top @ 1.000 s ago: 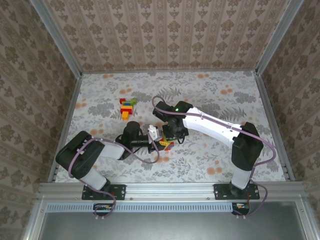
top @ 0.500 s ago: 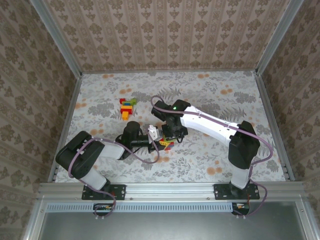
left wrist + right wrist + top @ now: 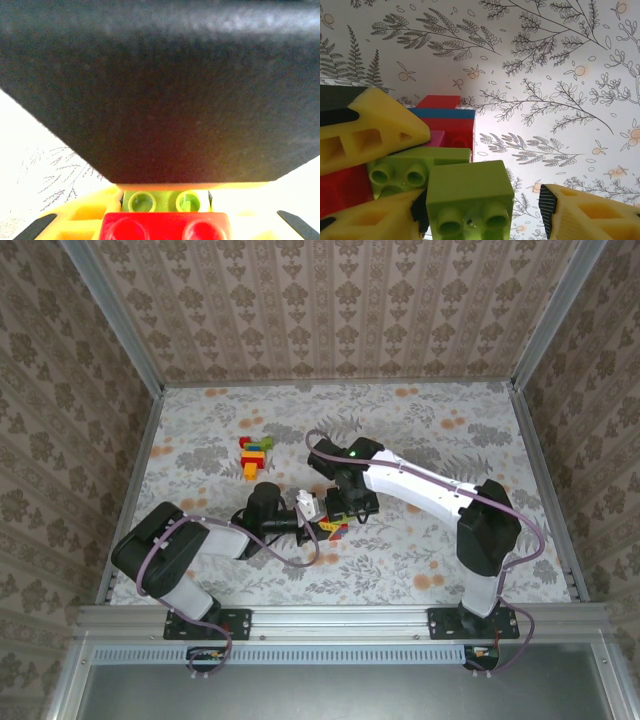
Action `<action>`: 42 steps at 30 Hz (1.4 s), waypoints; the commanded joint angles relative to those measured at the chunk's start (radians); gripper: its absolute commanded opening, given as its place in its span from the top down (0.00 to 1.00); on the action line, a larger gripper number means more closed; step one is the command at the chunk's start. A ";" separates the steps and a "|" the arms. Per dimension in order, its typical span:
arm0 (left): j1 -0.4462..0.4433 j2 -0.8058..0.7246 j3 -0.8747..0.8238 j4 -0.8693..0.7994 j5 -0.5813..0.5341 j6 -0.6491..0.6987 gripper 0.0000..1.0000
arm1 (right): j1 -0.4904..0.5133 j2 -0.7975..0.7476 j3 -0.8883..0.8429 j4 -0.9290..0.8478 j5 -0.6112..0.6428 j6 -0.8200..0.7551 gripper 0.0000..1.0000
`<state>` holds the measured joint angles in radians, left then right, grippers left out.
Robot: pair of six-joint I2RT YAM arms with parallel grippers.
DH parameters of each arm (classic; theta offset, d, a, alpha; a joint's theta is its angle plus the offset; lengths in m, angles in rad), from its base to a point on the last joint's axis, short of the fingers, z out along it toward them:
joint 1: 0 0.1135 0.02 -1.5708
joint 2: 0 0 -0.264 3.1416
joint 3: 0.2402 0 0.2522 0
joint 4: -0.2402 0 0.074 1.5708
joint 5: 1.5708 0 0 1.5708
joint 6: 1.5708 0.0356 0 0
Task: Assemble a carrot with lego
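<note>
Green brick (image 3: 470,200) (round studs turned toward the right wrist camera) rests against the brick stack (image 3: 447,122) of red, blue, magenta and green pieces, near the middle of the table (image 3: 450,430). Left gripper (image 3: 316,519) is clenched on that stack. Right gripper (image 3: 480,217) straddles the green brick with jaws parted, a gap showing beside one finger. Loose bricks (image 3: 255,453) lie well apart, farther back and to the left.
</note>
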<state>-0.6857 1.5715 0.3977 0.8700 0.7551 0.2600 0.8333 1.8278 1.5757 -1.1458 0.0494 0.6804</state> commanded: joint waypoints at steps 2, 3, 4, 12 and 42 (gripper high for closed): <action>-0.021 0.036 0.006 -0.097 -0.044 0.050 0.78 | 0.014 -0.007 -0.013 0.109 -0.030 -0.010 0.34; -0.021 0.036 0.007 -0.098 -0.045 0.050 0.78 | 0.013 -0.018 -0.008 0.105 -0.025 -0.014 0.33; -0.021 0.038 0.007 -0.100 -0.046 0.050 0.78 | 0.013 -0.030 -0.005 0.100 -0.021 -0.019 0.32; -0.021 0.041 0.014 -0.109 -0.049 0.051 0.78 | 0.009 -0.107 -0.030 0.118 -0.017 -0.036 0.30; -0.023 0.042 0.023 -0.126 -0.050 0.054 0.79 | -0.443 -0.179 -0.429 0.269 0.188 -0.328 0.35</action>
<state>-0.7071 1.5822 0.4244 0.8494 0.7341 0.2890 0.4198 1.6310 1.1530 -0.9070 0.2039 0.4648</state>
